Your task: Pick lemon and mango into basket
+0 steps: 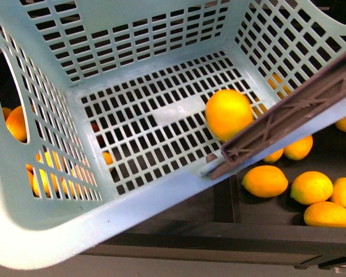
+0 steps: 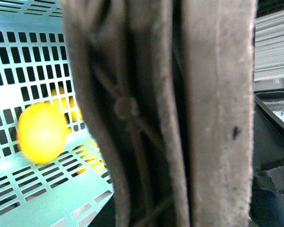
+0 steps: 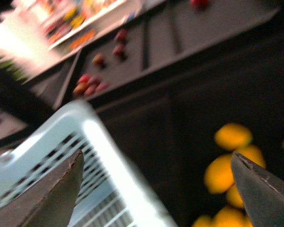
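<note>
The aqua basket (image 1: 40,231) fills the front view, tilted, with its slotted floor facing me. The mango (image 1: 228,113) lies inside on the floor, by the brown handle (image 1: 294,109). The left wrist view shows my left gripper (image 2: 151,189) shut on that handle (image 2: 137,118), very close up, with the mango (image 2: 41,133) on the basket floor beyond. My right gripper (image 3: 157,155) hangs open and holds nothing, over the basket's rim (image 3: 109,156).
Several lemons (image 1: 265,180) lie on the dark shelf right of the basket, and others show through its left wall (image 1: 16,123). Small dark red fruits (image 3: 90,85) lie on a far shelf section, too blurred to identify.
</note>
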Tool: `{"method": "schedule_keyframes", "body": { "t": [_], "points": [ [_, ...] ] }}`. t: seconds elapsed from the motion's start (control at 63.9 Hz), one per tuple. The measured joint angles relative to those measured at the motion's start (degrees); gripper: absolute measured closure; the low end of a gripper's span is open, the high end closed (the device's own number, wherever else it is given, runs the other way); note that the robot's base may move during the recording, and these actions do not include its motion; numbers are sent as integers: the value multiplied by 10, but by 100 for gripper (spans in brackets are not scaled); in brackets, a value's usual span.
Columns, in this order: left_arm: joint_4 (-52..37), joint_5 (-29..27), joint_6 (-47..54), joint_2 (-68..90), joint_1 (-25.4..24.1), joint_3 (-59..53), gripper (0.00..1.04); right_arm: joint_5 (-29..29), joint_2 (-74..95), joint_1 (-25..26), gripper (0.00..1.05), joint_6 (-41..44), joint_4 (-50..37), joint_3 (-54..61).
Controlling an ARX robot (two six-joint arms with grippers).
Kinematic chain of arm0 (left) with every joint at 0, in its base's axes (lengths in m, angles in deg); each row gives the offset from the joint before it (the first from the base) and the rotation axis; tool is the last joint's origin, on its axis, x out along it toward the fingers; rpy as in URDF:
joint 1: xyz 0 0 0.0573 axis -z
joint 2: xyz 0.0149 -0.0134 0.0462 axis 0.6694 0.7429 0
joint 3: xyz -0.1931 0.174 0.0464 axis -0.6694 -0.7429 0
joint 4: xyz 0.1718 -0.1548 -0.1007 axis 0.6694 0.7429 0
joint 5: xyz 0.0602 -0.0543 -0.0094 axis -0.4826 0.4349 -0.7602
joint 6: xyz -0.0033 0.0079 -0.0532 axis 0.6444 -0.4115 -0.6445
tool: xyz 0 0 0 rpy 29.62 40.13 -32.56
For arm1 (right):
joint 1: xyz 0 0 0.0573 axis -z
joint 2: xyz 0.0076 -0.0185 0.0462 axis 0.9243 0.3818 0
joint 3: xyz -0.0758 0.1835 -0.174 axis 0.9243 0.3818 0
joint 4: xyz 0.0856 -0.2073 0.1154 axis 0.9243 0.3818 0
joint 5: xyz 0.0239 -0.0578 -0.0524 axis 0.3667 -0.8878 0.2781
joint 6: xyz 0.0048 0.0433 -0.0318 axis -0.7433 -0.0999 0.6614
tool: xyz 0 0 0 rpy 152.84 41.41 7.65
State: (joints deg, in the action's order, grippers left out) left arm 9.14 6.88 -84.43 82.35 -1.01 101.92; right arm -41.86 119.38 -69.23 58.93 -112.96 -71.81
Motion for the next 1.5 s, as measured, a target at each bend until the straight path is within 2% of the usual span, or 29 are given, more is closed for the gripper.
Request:
{"method": "schedule_keyframes", "body": {
  "t": [0.063, 0.141, 0.219, 0.532, 0.704, 0.735, 0.845, 1.282, 1.314, 1.501],
  "points": [
    [0, -6, 3, 0, -1, 0, 90, -46, -40, 17, 26, 77, -83, 61],
    [0, -8, 5, 0, -2, 0, 90, -50, -90, 21, 38, 164, -128, 127],
    [0, -4, 5, 0, -2, 0, 90, -47, -123, 19, 51, 207, -144, 172],
    [0, -3, 3, -2, -1, 0, 90, -47, -208, 18, 103, 249, -163, 293],
    [0, -3, 3, -2, -2, 0, 90, -46, -283, 18, 103, 253, -149, 352],
    [0, -3, 3, -2, -2, 0, 90, -46, -290, 18, 100, 254, -146, 357],
    [0, -1, 3, -2, -1, 0, 90, -46, -298, 18, 83, 254, -145, 361],
    [0, 7, 3, -2, 4, 0, 90, -49, -299, 18, 10, 254, -144, 361],
    [0, 10, 0, -2, 5, 0, 90, -48, -299, 18, 7, 254, -144, 361],
    [0, 3, -1, -2, 4, 0, 90, -48, -302, 18, 9, 254, -144, 362]
  ]
}}
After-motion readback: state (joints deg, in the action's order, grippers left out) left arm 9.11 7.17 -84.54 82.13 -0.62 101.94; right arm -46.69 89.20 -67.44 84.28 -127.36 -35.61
